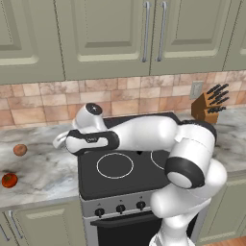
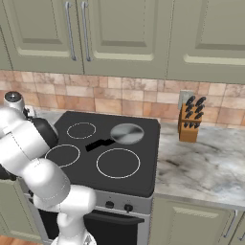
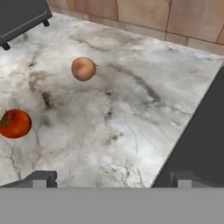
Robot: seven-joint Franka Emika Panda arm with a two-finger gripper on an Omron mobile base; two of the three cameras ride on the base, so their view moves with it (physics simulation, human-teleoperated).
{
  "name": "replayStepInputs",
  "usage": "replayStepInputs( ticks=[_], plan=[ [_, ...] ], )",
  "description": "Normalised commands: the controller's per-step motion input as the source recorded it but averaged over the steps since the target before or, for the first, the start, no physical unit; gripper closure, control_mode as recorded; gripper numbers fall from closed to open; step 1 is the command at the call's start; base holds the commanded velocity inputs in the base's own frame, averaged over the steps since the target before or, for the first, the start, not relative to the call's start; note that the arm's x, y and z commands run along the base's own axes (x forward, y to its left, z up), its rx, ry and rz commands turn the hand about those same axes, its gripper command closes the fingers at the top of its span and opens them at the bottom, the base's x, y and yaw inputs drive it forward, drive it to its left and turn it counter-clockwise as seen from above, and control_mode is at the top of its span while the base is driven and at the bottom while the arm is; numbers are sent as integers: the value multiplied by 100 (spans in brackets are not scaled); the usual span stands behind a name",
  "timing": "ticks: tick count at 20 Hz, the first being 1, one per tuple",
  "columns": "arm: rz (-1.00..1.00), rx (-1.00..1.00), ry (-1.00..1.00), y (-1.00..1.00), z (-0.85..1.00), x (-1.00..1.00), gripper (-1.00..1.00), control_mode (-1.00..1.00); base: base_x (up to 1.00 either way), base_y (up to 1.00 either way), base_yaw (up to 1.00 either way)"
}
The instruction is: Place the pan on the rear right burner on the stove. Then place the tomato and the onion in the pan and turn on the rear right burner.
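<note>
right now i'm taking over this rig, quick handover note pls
Gripper: open, empty, above the marble counter left of the stove.
Pan: already on the rear right burner.
Tomato and onion: on the counter, apart, untouched.
Done: pan placed.
Left: put tomato and onion in the pan, then turn on the rear right burner.

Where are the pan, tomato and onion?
pan (image 2: 127,133), right base view, middle of its grey bowl.
tomato (image 3: 15,124), hand view, middle of its red skin.
onion (image 3: 83,68), hand view, middle of its tan skin.
</note>
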Motion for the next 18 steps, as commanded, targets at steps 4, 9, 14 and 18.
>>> replayStepInputs(
  ticks=[4, 9, 14, 18],
  plan=[
    [0, 0, 0, 31, 21, -1, -100, -100, 0, 0, 0],
    [1, 0, 0, 26, 10, 0, -100, -100, 0, 0, 0],
    [1, 0, 0, 24, 0, 0, -100, -100, 0, 0, 0],
    [0, 0, 0, 25, 0, 0, -100, -100, 0, 0, 0]
  ],
)
